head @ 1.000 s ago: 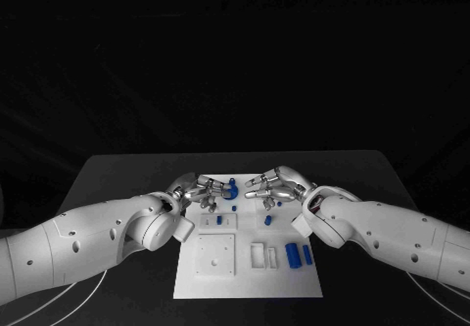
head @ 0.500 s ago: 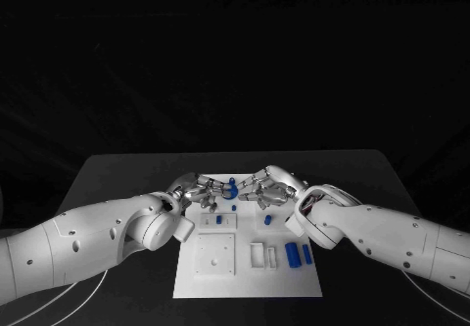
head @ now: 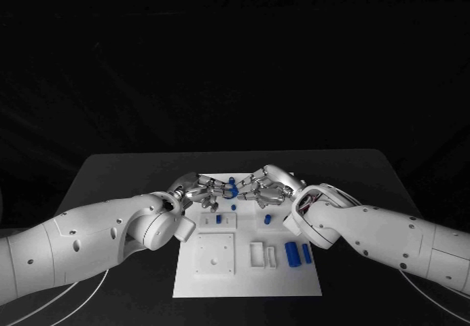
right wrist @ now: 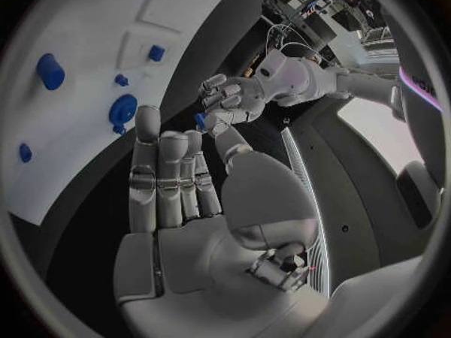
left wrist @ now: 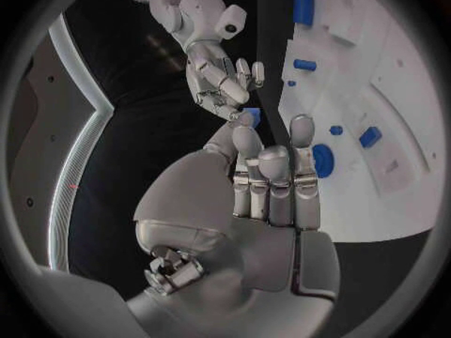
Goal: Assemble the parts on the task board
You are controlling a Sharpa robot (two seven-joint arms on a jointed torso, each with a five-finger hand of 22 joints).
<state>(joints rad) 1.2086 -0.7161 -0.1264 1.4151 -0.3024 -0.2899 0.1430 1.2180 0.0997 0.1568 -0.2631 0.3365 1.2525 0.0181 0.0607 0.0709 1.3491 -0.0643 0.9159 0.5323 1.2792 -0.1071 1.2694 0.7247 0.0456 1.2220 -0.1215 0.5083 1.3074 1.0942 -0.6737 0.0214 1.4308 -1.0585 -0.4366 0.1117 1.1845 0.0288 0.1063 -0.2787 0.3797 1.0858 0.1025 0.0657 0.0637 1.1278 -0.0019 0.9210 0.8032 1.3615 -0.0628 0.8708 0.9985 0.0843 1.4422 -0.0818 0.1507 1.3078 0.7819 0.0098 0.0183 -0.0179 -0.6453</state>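
Hovering close together over the far end of the white board (head: 245,272) on the desk (head: 117,176). Left robot hand (head: 201,190) pinching a small blue part (right wrist: 200,119) at fingertips; right robot hand (head: 266,189) spread, gripping nothing. More blue parts (head: 293,254) sitting nearer on the board.

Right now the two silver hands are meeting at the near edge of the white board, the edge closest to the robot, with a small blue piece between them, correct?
Not quite. The left hand and right hand meet at the far edge of the task board, away from the robot, as the head view shows. The small blue piece between them is right.
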